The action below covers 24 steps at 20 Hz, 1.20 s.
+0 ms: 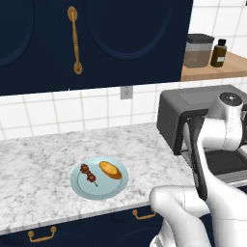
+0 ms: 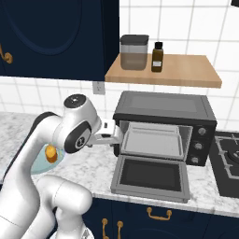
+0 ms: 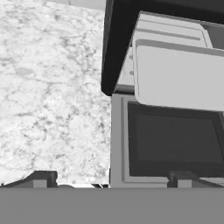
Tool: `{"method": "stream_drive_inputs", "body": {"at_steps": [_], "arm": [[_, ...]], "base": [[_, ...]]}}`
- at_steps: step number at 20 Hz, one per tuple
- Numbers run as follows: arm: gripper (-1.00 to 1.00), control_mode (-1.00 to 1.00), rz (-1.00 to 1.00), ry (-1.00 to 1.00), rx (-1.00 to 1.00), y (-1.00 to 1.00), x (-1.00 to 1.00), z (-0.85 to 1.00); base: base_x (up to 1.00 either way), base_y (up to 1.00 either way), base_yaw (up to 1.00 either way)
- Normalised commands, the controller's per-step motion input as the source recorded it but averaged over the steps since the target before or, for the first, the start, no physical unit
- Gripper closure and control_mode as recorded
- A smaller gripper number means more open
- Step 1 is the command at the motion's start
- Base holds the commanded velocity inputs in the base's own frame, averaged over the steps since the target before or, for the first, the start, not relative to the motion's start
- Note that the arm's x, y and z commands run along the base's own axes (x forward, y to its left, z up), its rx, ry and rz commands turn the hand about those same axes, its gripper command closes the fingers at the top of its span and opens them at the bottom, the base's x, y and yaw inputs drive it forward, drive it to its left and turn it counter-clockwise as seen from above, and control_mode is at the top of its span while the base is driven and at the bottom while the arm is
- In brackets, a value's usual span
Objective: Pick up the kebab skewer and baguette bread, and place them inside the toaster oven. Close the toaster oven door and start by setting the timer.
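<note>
Golden baguette bread (image 1: 110, 170) far from claw (image 3: 111, 180)

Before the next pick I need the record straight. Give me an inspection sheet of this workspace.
Surface: marble counter, bare apart from the items below.
Job's things: kebab skewer and baguette bread lie side by side on a pale blue plate; toaster oven stands to the right, toaster oven door folded down flat, tray showing inside.
Clutter: grey-lidded canister and brown bottle on the wooden shelf.
Hand: hand open, holding nothing, near the oven's left front corner.
Cables: nothing seen.
Surroundings: navy cabinets, tiled wall, wall outlet, stove right of the oven.
</note>
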Motion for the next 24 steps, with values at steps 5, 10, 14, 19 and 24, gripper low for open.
{"method": "stream_drive_inputs", "body": {"at_steps": [5, 10, 14, 19, 24], "arm": [[-1.00, -1.00, 0.09, 0.06, 0.00, 0.89, -0.02, 0.01], [-1.00, -1.00, 0.09, 0.02, 0.00, 0.79, 0.00, 0.00], [-1.00, -1.00, 0.14, 0.03, 0.00, 0.55, 0.00, -0.04], [-1.00, -1.00, 0.11, 0.06, 0.01, 0.54, 0.01, -0.04], [-1.00, -1.00, 0.07, 0.09, 0.05, 0.62, 0.04, -0.03]], "base": [[0.00, 0.00, 0.00], [0.00, 0.00, 0.00], [0.00, 0.00, 0.00], [0.00, 0.00, 0.00], [0.00, 0.00, 0.00]]}}
